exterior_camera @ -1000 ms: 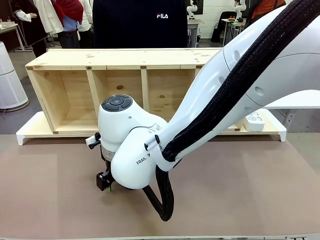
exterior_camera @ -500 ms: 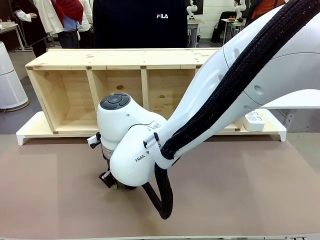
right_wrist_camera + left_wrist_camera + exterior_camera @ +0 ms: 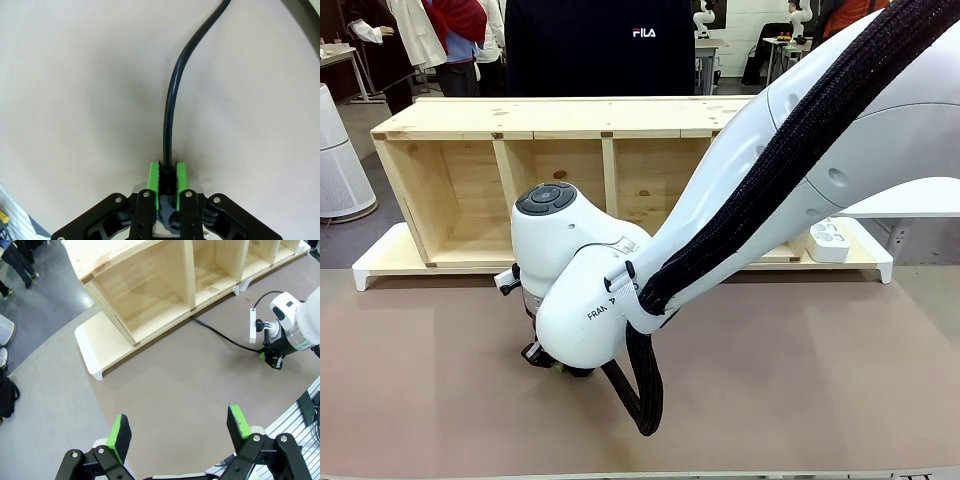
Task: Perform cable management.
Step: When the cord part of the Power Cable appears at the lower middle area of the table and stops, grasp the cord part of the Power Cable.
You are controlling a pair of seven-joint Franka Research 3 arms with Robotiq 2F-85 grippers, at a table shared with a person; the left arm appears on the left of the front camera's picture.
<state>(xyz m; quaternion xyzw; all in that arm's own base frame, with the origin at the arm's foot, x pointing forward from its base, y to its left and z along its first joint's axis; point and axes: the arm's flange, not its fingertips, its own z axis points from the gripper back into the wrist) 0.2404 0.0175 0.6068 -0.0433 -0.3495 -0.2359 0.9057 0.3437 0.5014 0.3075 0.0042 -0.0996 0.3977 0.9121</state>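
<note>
Glossy black power cable (image 3: 170,115) is pinched between the green-padded fingers (image 3: 154,180) of the right gripper (image 3: 167,169), low over the brown desk (image 3: 75,100). The low grip probably lets the arm drag the cord into a tidier line. From the pads the cord runs straight ahead, then curves off toward the pale wooden open shelf unit (image 3: 150,295). Its small white power strip (image 3: 253,326) sits on the shelf unit's base. The left gripper (image 3: 178,432) hovers high, fingers spread and empty
</note>
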